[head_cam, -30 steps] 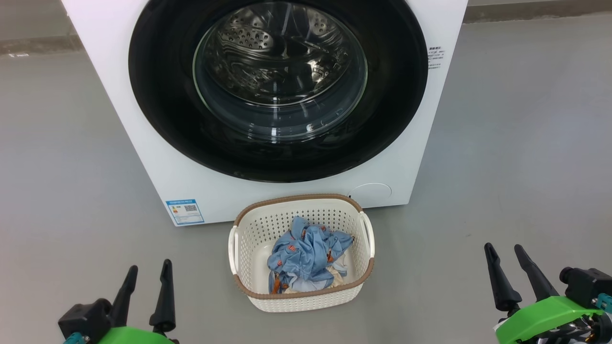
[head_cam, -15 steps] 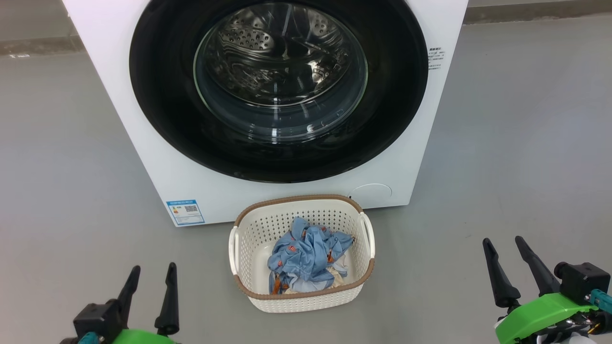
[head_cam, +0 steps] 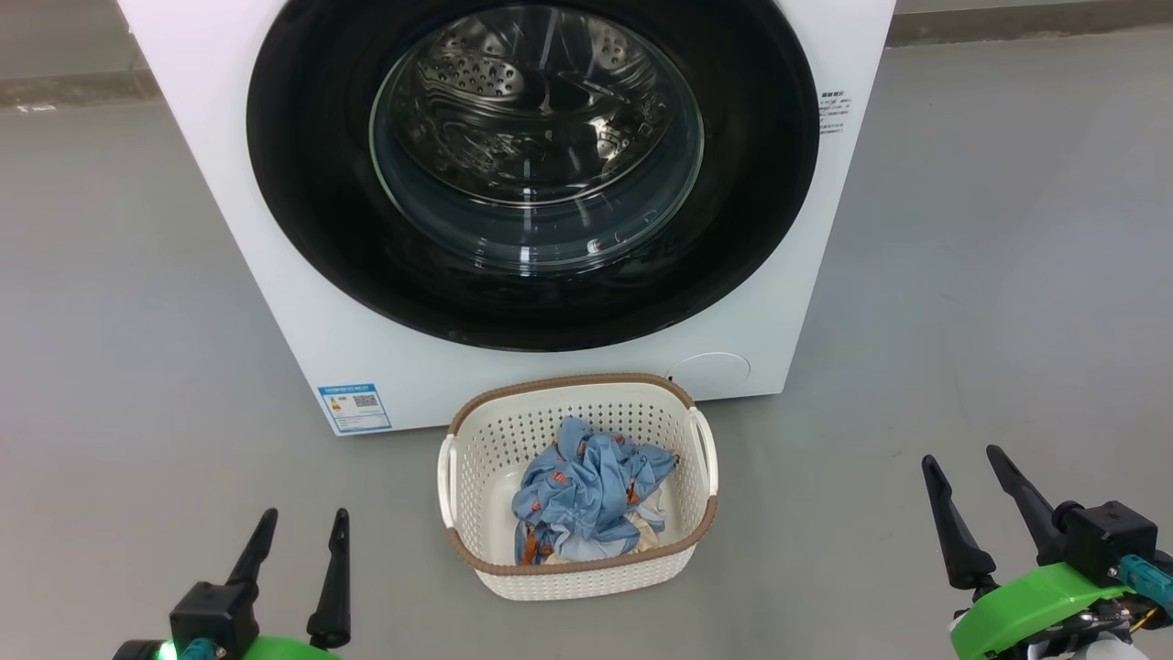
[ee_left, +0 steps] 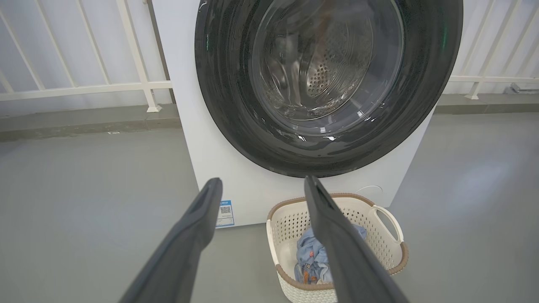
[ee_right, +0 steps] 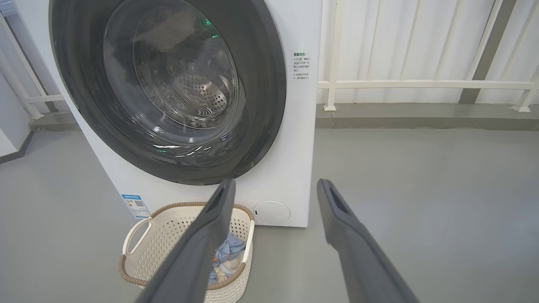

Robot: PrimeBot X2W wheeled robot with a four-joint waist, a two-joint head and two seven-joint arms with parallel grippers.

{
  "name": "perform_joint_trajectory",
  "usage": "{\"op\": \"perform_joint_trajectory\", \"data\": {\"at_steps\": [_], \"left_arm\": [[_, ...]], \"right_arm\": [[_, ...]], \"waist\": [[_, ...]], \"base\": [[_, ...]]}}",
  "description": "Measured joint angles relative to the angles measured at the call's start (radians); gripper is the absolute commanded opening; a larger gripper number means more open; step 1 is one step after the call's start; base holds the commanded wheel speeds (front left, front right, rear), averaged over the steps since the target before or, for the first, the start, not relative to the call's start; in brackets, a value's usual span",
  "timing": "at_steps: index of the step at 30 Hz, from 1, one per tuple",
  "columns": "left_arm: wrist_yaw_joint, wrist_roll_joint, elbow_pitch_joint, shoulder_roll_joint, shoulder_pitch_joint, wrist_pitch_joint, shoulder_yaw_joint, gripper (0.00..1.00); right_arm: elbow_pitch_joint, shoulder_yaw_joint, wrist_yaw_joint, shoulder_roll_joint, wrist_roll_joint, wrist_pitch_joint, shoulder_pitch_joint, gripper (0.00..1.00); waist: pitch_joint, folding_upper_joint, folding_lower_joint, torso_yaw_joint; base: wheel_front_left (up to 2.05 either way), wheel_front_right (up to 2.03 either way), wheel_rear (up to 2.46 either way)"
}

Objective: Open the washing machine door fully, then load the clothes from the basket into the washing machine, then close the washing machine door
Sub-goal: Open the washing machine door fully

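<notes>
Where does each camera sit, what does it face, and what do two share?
Head view: on the head, looking down at washing machine and basket; left gripper and right gripper show, open.
Left wrist view: left wrist, facing the door; own fingers show.
Right wrist view: right wrist, facing the door; own fingers show.
Both wrist views share the clothes.
</notes>
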Motion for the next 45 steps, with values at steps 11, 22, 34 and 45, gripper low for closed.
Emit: {"op": "perform_joint_trajectory", "data": {"at_steps": [11, 22, 34, 45], "left_arm": [[0.0, -0.001, 0.023, -0.007, -0.003, -0.001, 0.006, 1.0], [0.001, 0.0, 0.041, -0.008, -0.015, -0.001, 0.008, 1.0], [0.001, 0.017, 0.062, -0.007, -0.016, -0.001, 0.001, 1.0], [0.001, 0.018, 0.062, -0.007, -0.023, -0.001, 0.003, 1.0]], "right_arm": [[-0.003, -0.001, 0.0, 0.0, 0.001, 0.0, 0.0, 1.0], [-0.007, -0.001, 0.0, 0.0, 0.002, 0.0, 0.0, 1.0], [-0.01, -0.004, 0.0, 0.001, 0.002, 0.0, 0.0, 1.0], [-0.013, -0.008, 0.0, 0.001, 0.002, 0.0, 0.0, 1.0]], "waist": [[-0.001, 0.0, 0.0, -0.001], [-0.001, 0.0, 0.0, 0.001], [0.002, 0.0, 0.0, 0.0], [0.011, 0.0, 0.0, 0.0]], "base": [[0.0, 0.0, 0.0], [0.0, 0.0, 0.0], [0.5, 0.5, -1.01], [1.19, 1.19, -2.39]]}}
